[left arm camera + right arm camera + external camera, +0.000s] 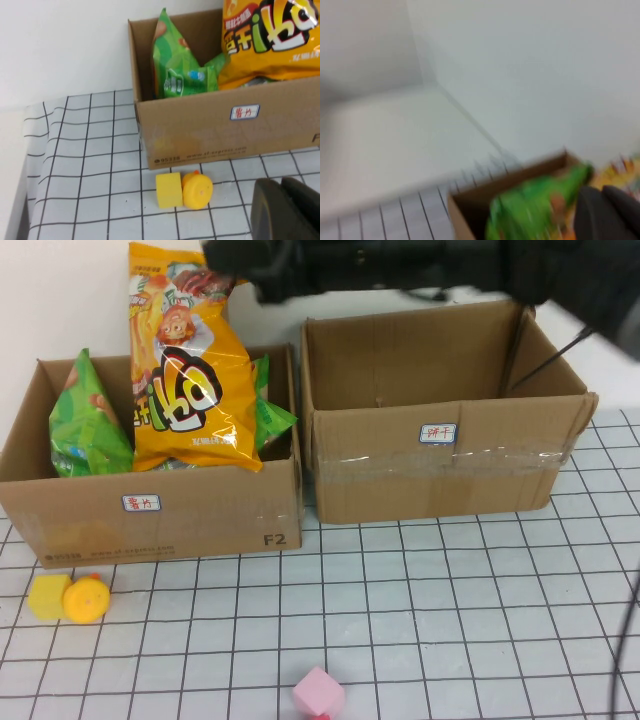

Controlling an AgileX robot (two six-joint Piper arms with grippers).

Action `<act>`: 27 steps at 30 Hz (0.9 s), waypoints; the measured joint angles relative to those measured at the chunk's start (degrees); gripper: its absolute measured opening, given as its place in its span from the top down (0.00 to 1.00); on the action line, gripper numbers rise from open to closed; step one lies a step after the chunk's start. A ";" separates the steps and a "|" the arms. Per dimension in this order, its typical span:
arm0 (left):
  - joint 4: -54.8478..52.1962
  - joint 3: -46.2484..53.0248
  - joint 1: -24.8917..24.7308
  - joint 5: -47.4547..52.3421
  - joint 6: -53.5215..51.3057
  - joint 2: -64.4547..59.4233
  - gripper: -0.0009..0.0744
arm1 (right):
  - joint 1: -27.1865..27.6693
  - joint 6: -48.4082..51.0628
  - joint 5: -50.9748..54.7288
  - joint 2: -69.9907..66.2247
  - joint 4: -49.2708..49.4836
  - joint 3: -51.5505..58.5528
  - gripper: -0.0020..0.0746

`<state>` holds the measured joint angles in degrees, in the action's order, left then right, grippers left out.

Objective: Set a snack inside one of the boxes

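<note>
A large orange-yellow chip bag [190,380] stands upright in the left cardboard box [160,525], leaning among green snack bags [88,425]. It rises above the box rim. My right gripper [238,268] hangs over the back of that box, beside the bag's top; its fingers [607,215] lie together with nothing showing between them. My left gripper [286,212] is shut and empty, high over the table in front of the left box [220,130]. The right cardboard box [440,455] holds nothing that I can see.
A yellow block [47,597] and a yellow duck toy [87,599] lie in front of the left box, also in the left wrist view [185,190]. A pink cube [318,692] sits at the near edge of the checked tablecloth.
</note>
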<state>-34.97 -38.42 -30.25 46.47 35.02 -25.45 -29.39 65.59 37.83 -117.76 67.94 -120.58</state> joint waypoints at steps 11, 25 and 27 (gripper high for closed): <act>-0.50 0.00 0.00 -0.61 1.61 0.00 0.99 | 0.00 -25.43 24.18 6.73 -52.50 -0.45 0.96; -2.46 9.39 0.00 -4.71 4.95 0.00 0.99 | 0.20 -33.95 27.32 13.46 -74.68 15.18 0.96; -2.59 12.09 0.00 -6.98 7.17 0.00 0.99 | 0.20 -35.38 23.69 16.99 -75.00 21.72 0.96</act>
<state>-37.55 -26.33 -30.25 39.49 42.18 -25.45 -29.19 30.21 61.52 -100.77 -7.06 -98.86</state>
